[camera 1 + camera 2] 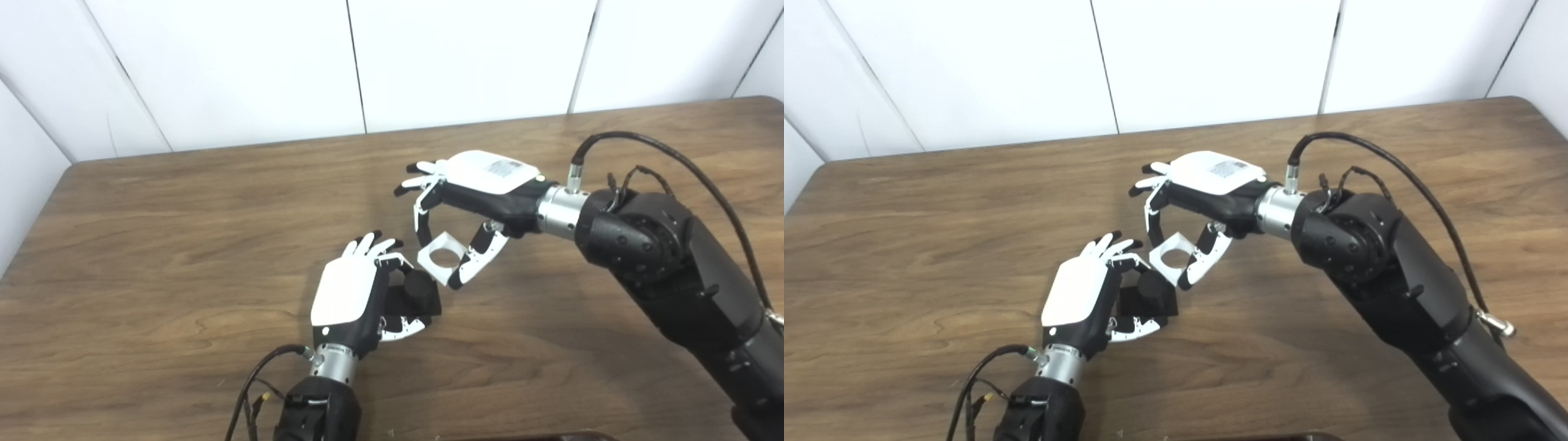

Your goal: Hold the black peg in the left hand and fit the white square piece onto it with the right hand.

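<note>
Between the right hand's (471, 196) fingers (474, 263), a white square plastic piece (442, 256) with a round hole is being pinched just above the black cylindrical peg (418, 289), which is being gripped over the brown wooden worktop (184, 245) by the left hand (355, 300); fitting is not yet done.

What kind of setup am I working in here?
Probably a lab test bench: a bare wooden table against plain white wall panels, with only the black peg and white square piece in the hands.

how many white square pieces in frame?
1. The white piece is pinched in the right hand, just beside the black peg held by the left hand. None seen elsewhere.
</note>
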